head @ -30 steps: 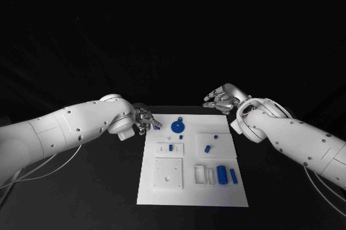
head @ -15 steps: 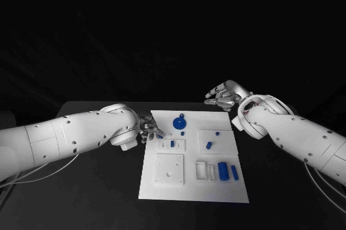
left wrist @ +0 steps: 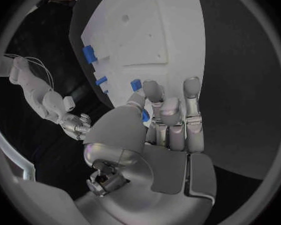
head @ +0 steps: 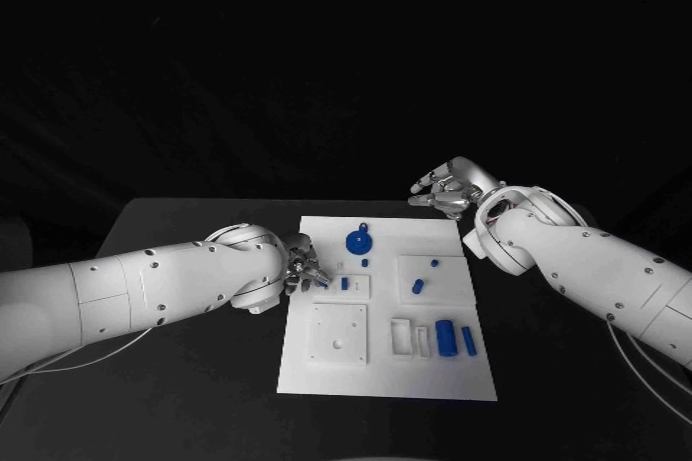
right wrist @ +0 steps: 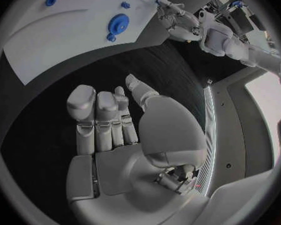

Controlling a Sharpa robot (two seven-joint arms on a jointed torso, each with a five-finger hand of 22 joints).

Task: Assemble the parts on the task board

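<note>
Left robot hand [head: 303, 264] moved onto task board [head: 387, 381], pinching blue part [left wrist: 144, 115], right robot hand [head: 447, 196] spread.

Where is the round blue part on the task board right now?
In the head view, the round blue part lies near the task board's far edge, between the two hands, closer to the left hand.

— Where does the head view look from?
— High, down at the task board [head: 387, 311].
— The wrist views?
— Each close behind its palm; both share the board [left wrist: 154, 30] [right wrist: 72, 32], with some of its blue parts.
</note>
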